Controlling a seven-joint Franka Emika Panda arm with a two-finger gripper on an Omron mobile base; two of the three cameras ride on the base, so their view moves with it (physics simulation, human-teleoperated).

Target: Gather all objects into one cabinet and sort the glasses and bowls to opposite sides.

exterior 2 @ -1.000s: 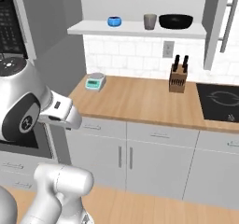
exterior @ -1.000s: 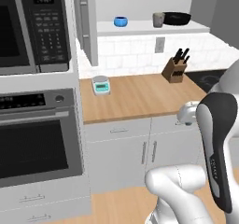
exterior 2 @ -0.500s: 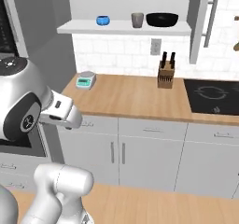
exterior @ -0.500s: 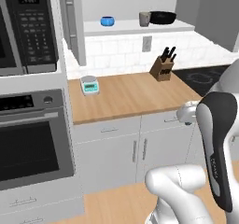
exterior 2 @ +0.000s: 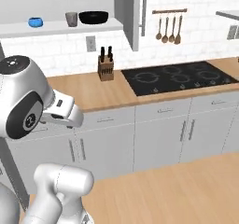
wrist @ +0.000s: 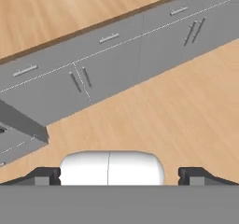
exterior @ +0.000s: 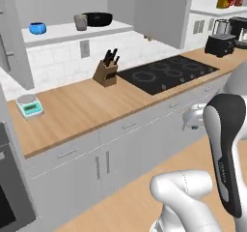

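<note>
A simulated kitchen with a wooden counter (exterior: 82, 108). High on the far wall, a white shelf (exterior 2: 56, 28) holds a small blue bowl (exterior 2: 35, 22) at the left. Well to its right stand a grey-olive mug (exterior 2: 71, 18) and, just beside it, a wide black bowl (exterior 2: 94, 17). The open cabinet door (exterior 2: 132, 15) hangs right of the shelf. The gripper (wrist: 119, 175) points down at the wooden floor (wrist: 158, 111), jaws spread wide, holding nothing.

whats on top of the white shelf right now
On the white shelf, left to right in the right base view: a small blue bowl, a grey-olive mug and a wide black bowl. What lies inside the bowls and mug cannot be seen.
</note>
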